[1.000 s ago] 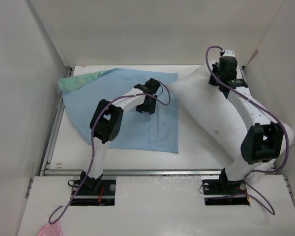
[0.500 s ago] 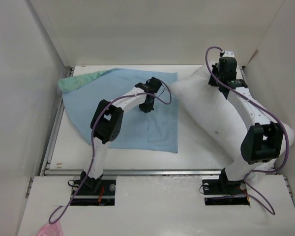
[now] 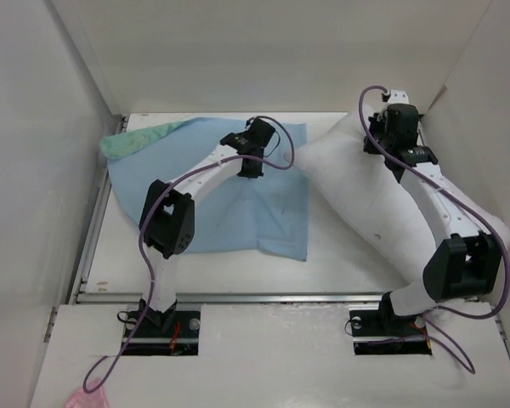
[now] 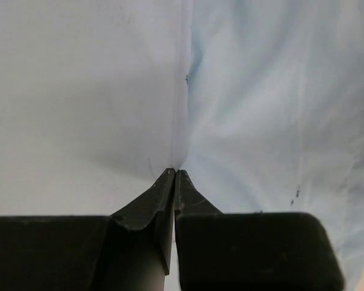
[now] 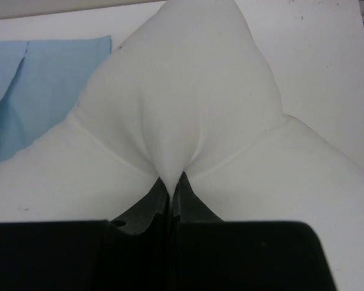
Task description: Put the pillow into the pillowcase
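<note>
The pale blue pillowcase (image 3: 238, 204) lies spread on the table's left half, its teal-green satin corner (image 3: 136, 140) folded out at the far left. My left gripper (image 3: 253, 166) is shut on a pinch of the pillowcase cloth (image 4: 242, 121) near its right edge and lifts it into a ridge. The white pillow (image 3: 365, 195) lies on the right, running from the far middle to the near right. My right gripper (image 3: 389, 144) is shut on a pinch of the pillow (image 5: 176, 109) at its far end; the fabric puckers into the closed jaws.
White walls enclose the table on the left, back and right. A metal rail (image 3: 263, 297) runs along the near edge of the table. A pink item (image 3: 87, 398) lies at the near left, off the table.
My left gripper has moved towards the far side with the blue cloth pinched, raising a fold. My right gripper has risen slightly with the pillow.
</note>
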### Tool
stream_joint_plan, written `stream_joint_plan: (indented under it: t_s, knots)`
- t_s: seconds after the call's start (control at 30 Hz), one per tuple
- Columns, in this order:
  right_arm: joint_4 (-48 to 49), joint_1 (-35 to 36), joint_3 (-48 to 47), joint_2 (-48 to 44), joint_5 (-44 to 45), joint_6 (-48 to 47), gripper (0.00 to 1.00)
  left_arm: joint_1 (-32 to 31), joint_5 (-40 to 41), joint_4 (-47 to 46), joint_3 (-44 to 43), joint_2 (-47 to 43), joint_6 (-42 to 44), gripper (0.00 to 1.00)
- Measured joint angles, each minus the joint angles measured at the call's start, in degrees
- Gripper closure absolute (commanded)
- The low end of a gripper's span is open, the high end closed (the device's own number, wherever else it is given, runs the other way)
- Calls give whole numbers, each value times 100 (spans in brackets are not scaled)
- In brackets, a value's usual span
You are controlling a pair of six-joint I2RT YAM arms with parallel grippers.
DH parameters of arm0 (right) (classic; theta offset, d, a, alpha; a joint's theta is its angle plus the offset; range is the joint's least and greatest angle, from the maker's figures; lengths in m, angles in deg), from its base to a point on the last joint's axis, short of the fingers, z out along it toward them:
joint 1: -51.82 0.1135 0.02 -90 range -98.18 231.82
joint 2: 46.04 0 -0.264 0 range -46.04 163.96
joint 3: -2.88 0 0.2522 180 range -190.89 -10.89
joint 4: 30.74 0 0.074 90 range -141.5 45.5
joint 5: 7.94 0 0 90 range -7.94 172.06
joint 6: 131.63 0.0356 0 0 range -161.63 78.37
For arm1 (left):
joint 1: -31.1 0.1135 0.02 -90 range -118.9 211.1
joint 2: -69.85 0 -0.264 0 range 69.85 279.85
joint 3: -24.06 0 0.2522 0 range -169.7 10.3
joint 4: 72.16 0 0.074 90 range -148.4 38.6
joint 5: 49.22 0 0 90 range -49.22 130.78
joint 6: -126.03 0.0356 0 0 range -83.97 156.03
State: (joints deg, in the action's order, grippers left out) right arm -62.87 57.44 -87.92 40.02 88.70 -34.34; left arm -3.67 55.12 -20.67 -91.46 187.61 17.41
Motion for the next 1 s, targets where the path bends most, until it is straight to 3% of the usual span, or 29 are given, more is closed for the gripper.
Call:
stream_joint_plan:
  t_s: [0.23,0.43,0.67,1.0]
  knots:
    - [90,319,245,-304,-184,-302,100,0,33,9,0,-404,-61,100]
    - [90,1464,258,173,511,-358,100,0,125,48,61,-538,-203,100]
    - [76,2592,-352,1130,1856,-149,100,0,236,-7,275,-1349,-249,100]
    - [90,2592,-916,1534,2662,70,100,0,221,-170,726,-1646,-271,100]
